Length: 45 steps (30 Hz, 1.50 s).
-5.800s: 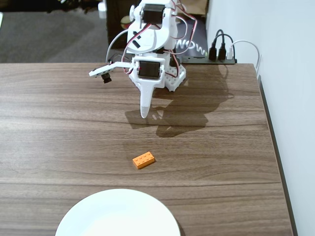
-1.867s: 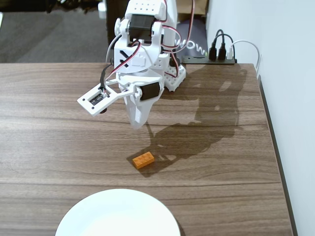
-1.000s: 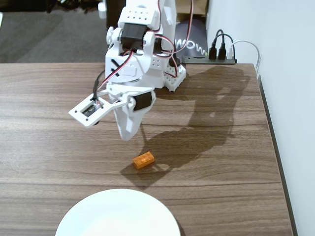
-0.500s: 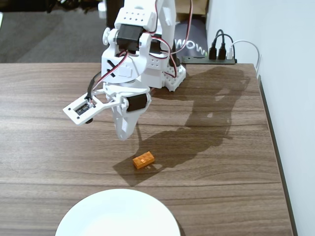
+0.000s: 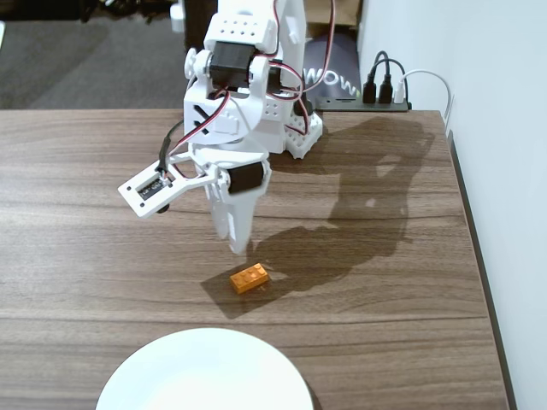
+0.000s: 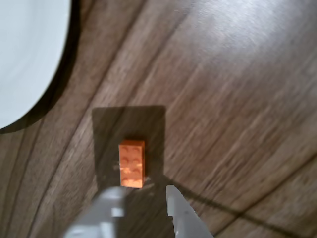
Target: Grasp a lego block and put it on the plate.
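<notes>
The orange lego block [image 5: 249, 278] lies flat on the wooden table, studs up, a short way behind the white plate [image 5: 205, 376]. My white gripper [image 5: 238, 246] points down and hangs just above and behind the block, apart from it. In the wrist view the block [image 6: 132, 163] sits just ahead of the gripper [image 6: 143, 194], closer to the left finger. The jaws stand apart with a gap between them and hold nothing. The plate [image 6: 25, 54] fills the upper left corner of the wrist view.
The arm's base [image 5: 286, 128] stands at the back of the table. A black power strip with plugs [image 5: 376, 92] lies behind it on the right. The table's right edge [image 5: 479, 256] runs along a white wall.
</notes>
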{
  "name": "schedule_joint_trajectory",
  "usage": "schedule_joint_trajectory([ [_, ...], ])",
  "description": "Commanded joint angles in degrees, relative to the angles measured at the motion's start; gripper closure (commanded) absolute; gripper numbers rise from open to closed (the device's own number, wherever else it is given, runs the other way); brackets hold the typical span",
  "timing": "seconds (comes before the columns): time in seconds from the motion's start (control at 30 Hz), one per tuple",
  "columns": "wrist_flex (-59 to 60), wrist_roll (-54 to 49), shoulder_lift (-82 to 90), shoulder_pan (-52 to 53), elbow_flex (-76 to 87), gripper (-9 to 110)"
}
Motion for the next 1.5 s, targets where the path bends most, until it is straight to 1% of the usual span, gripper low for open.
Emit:
schedule_joint_trajectory([
  [0.0,0.5,2.3,-0.4,-0.2,-2.7,79],
  [0.1,0.6,2.7,-1.1,-1.0,-2.8,79],
  [0.13,0.6,2.8,-1.4,-1.3,-2.8,75],
  [0.27,1.4,2.7,-2.9,-2.8,-3.2,70],
  [0.33,2.9,2.3,-3.7,-3.3,-4.1,66],
  [0.5,4.7,-1.9,-5.4,-3.6,-6.0,61],
  [0.93,4.7,-9.6,-9.2,-3.8,-6.7,61],
  [1.47,2.3,-11.9,-13.8,-4.8,-7.5,62],
])
